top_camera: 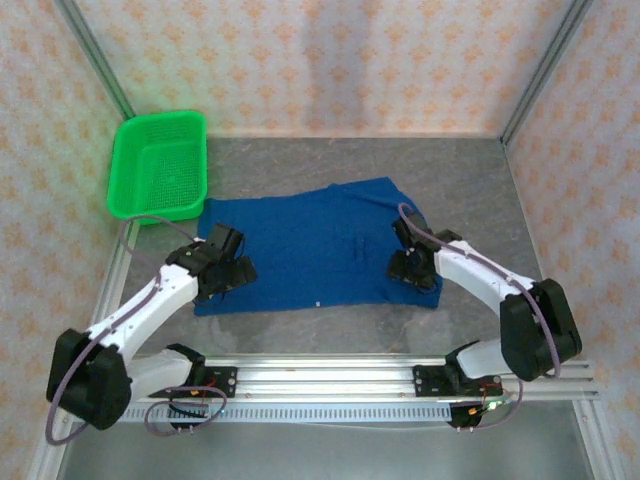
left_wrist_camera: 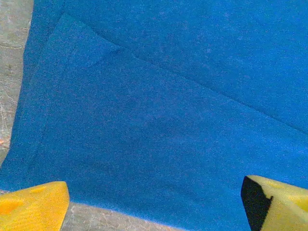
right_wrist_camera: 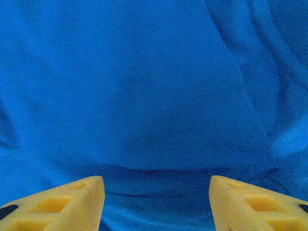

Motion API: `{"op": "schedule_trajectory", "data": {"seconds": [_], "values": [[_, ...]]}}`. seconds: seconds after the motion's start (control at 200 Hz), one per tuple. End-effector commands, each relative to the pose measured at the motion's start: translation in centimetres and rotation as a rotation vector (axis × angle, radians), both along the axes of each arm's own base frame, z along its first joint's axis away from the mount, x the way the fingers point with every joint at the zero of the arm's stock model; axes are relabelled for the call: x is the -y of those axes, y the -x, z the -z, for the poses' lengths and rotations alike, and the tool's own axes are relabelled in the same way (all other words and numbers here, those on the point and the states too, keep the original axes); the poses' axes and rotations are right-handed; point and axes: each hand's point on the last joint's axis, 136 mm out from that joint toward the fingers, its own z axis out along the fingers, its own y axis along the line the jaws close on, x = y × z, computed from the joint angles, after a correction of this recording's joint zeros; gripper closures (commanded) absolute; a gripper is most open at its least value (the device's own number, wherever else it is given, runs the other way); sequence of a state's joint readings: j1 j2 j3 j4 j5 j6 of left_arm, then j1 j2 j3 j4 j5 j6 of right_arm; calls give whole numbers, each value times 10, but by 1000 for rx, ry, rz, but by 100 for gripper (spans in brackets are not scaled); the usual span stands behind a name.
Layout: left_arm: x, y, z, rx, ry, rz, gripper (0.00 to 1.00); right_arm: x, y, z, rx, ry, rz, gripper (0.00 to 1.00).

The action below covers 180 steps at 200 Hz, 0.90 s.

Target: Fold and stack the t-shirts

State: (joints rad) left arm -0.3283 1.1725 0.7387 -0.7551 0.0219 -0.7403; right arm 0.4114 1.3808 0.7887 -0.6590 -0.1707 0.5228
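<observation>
A royal-blue t-shirt (top_camera: 310, 250) lies spread flat on the grey table, plain side up. My left gripper (top_camera: 232, 268) hovers over its left near part, open, with nothing between its yellow fingers (left_wrist_camera: 33, 204); in the left wrist view the t-shirt (left_wrist_camera: 159, 120) shows a folded sleeve edge and its near hem. My right gripper (top_camera: 412, 262) is over the shirt's right side, open, its yellow fingertips (right_wrist_camera: 72, 202) apart just above rumpled cloth (right_wrist_camera: 154, 110), holding nothing.
A green plastic basket (top_camera: 160, 165) stands at the back left, touching the shirt's far left corner area. Bare grey table (top_camera: 400, 160) lies behind the shirt. An aluminium rail (top_camera: 330, 380) runs along the near edge.
</observation>
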Motion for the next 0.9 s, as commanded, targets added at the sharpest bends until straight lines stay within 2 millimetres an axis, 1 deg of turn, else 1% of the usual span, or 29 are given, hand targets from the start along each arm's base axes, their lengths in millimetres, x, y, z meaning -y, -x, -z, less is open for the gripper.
{"op": "schedule_trajectory", "data": {"seconds": [0.0,0.105,0.205,0.285,0.355,0.395,0.48,0.605,0.75,0.895], "values": [[2,-24,-5,37,18,-26,9,-9,-19,-2,58,-89,89,41],[-1,-30,4,12,5,-47,11,3,-17,12,28,-32,138,42],[-2,-34,17,-16,-4,-59,13,17,-8,29,-9,1,213,43],[0,-35,27,-38,0,-56,15,27,-2,34,-12,37,250,43],[0,-31,36,-62,-3,-53,16,39,6,38,-27,90,285,43],[-1,-27,41,-79,-7,-52,17,41,9,37,-31,97,290,43],[-2,-18,50,-98,-6,-50,17,53,19,35,-46,145,329,43],[-1,-4,63,-134,6,-46,18,61,33,32,-73,170,363,44],[8,8,68,-148,17,-8,18,73,48,27,-72,205,405,44],[16,23,74,-185,23,12,19,81,58,24,-52,220,440,43]]}}
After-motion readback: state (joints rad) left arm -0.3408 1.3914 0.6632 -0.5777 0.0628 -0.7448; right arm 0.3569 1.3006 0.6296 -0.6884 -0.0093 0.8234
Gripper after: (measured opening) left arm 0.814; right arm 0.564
